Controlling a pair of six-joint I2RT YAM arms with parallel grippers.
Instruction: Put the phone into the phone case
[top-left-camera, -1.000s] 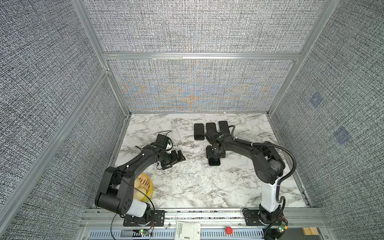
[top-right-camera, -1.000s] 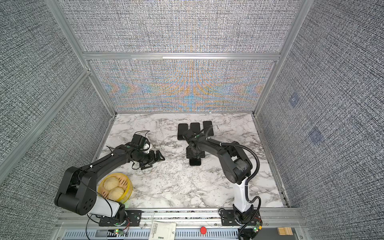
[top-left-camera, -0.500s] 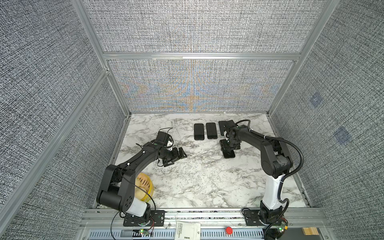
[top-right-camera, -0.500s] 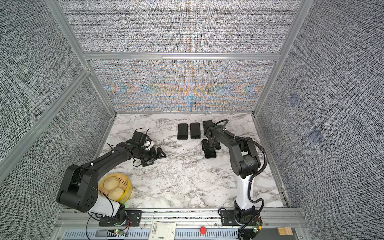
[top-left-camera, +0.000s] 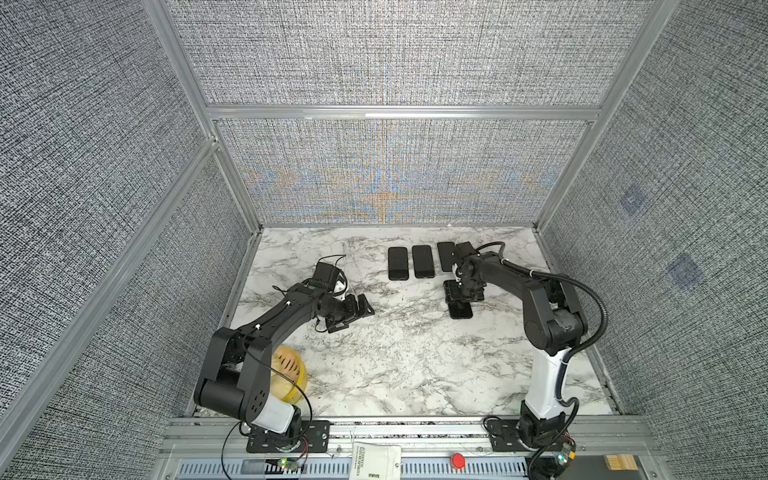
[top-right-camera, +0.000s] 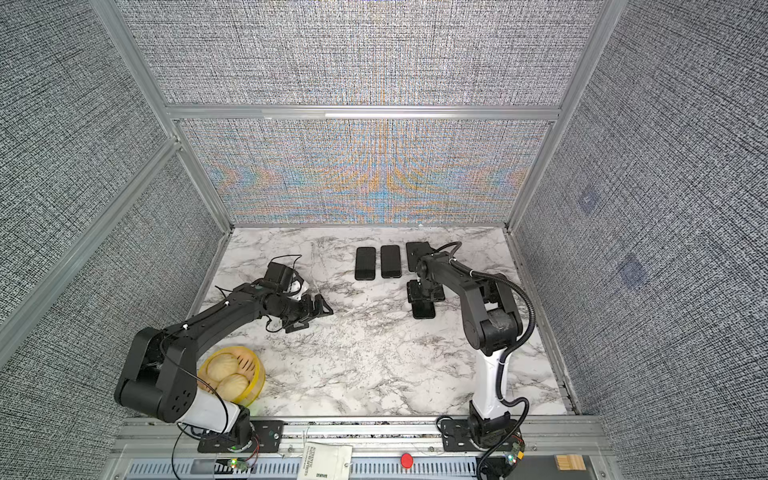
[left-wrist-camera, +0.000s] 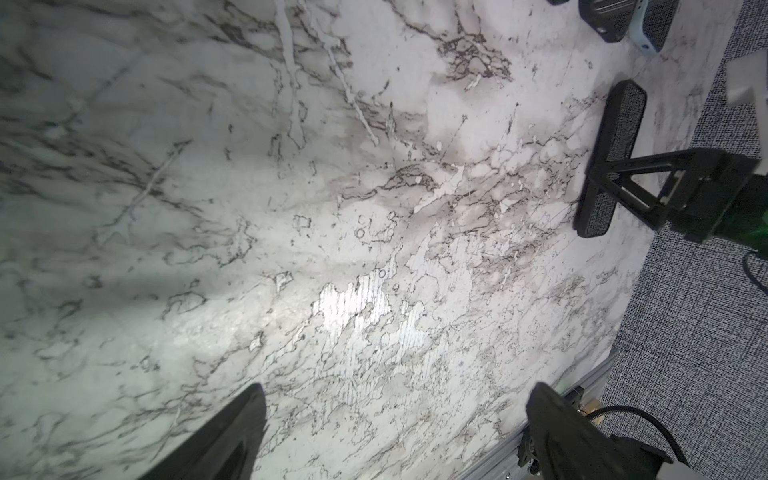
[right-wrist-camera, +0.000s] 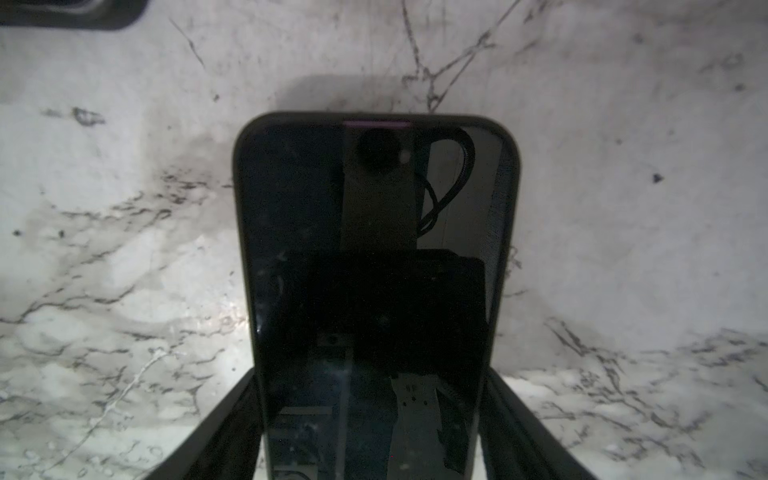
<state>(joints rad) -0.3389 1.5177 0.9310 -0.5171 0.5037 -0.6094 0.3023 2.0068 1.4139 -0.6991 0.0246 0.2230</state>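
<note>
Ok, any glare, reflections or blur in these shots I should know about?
Right wrist view: the glossy screen of the phone mirrors the camera and cable. Left wrist view: a bright glare patch on the marble table. Both top views: rainbow moiré on the back wall.

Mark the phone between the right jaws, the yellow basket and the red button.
phone (right-wrist-camera: 374, 291): right wrist view, middle of its dark screen.
yellow basket (top-right-camera: 261, 378): in a top view, on its outer wall.
red button (top-right-camera: 407, 459): in a top view, centre of its cap.
</note>
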